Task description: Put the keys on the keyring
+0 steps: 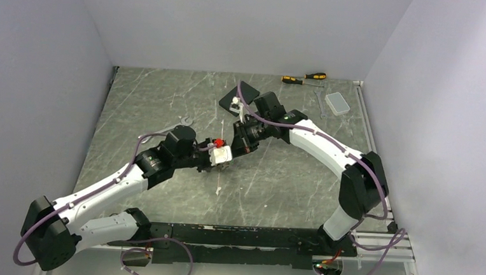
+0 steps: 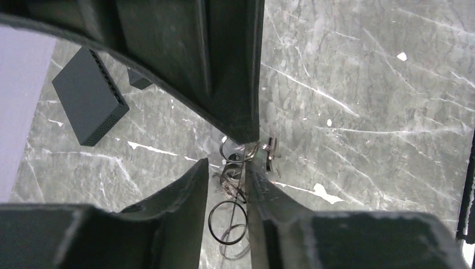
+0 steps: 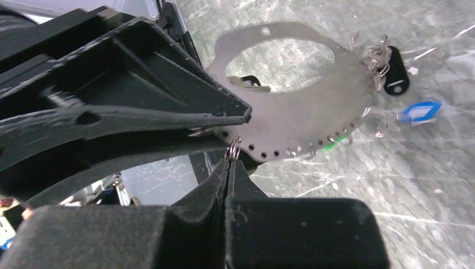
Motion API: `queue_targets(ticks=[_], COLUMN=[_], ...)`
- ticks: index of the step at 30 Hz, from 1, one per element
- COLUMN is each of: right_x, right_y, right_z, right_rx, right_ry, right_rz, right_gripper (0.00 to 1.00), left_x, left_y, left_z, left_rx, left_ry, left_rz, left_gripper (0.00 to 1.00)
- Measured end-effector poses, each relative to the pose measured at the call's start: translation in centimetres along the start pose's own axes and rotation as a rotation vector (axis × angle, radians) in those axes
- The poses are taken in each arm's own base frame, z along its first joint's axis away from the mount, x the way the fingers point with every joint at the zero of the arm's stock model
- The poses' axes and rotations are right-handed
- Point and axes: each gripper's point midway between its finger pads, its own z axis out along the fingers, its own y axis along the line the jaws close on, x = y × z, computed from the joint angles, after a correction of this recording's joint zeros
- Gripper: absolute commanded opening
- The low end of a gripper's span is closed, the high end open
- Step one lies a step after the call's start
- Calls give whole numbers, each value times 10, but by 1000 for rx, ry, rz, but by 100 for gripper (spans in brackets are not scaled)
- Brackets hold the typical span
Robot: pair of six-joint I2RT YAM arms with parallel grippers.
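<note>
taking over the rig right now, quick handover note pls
Left gripper: open at the near rim of the keyring.
Right gripper: shut on a small split ring at that rim.
Done: black-headed key, blue-headed key and green-headed key seem hung on the far rim.
To do: work this ring onto the keyring. I cannot tell whether more keys remain.
</note>
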Motion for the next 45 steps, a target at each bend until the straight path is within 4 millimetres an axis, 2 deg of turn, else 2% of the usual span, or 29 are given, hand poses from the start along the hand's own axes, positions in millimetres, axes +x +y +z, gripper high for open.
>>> queue_targets(ticks=[2, 5, 8, 10, 14, 19, 23, 25, 28, 33, 40, 45], right_x=[2, 4, 4, 2, -1, -2, -6, -7, -13, -21, -23, -22], right_y=[-3, -5, -5, -4, -2, -5, -11, -15, -20, -27, -31, -30], right_z=[7, 14, 17, 17, 18, 18, 18, 16, 12, 3, -5, -10], right_rx=[-22, -48, -57, -61, -62, -38, 4, 31, 75, 145, 189, 200], right_ry=[16, 30, 32, 27, 20, 14, 3, -3, -21, -53, -73, -77], right_rz=[29, 67, 95, 110, 144, 196, 244, 265, 286, 303, 333, 335], right_gripper=[0, 0, 0, 0, 0, 0, 0, 0, 0, 0, 0, 0], left_x=[-2, 1, 5, 7, -5, -45, -80, -87, -78, -37, -27, -19], left_y=[0, 3, 6, 8, 9, 1, -21, -34, -54, -76, -68, -52], left_z=[-1, -2, -5, -10, -29, -60, -72, -69, -54, -19, 15, 28], left_rx=[-4, -20, -43, -64, -109, -100, 30, 107, 207, 260, 202, 72], left_ry=[-4, 13, 46, 63, 29, -131, -267, -304, -310, -245, -274, -304], left_rz=[20, 27, 2, -25, -92, -166, -228, -273, -367, -539, -603, -608], left_gripper=[50, 76, 93, 99, 99, 92, 86, 83, 85, 89, 93, 91])
